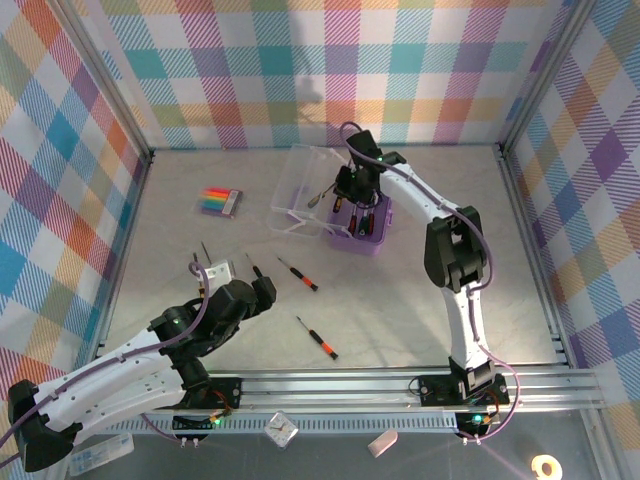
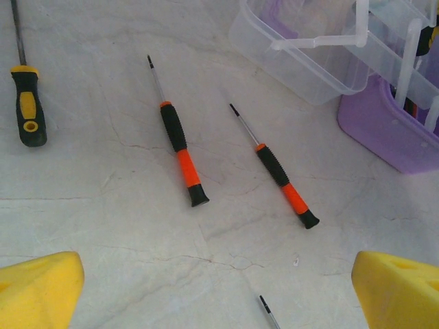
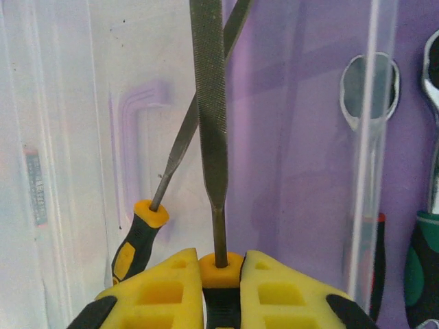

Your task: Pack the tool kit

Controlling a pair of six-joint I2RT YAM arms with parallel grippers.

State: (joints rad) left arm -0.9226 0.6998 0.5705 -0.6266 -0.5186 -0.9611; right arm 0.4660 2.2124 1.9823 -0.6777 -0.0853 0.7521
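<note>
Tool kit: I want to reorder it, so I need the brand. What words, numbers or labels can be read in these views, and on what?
No text can be read.
On the lid, a sticker: print too blurred to read.
On the rainbow pack: too small to tell any print.
On the screwdrivers: no lettering shows on the handles.

Right arm at the box.
I see right gripper (image 1: 355, 210) over purple box (image 1: 366, 241); screwdriver (image 1: 298, 274), second screwdriver (image 1: 317, 338) loose on table (image 1: 410, 320).
</note>
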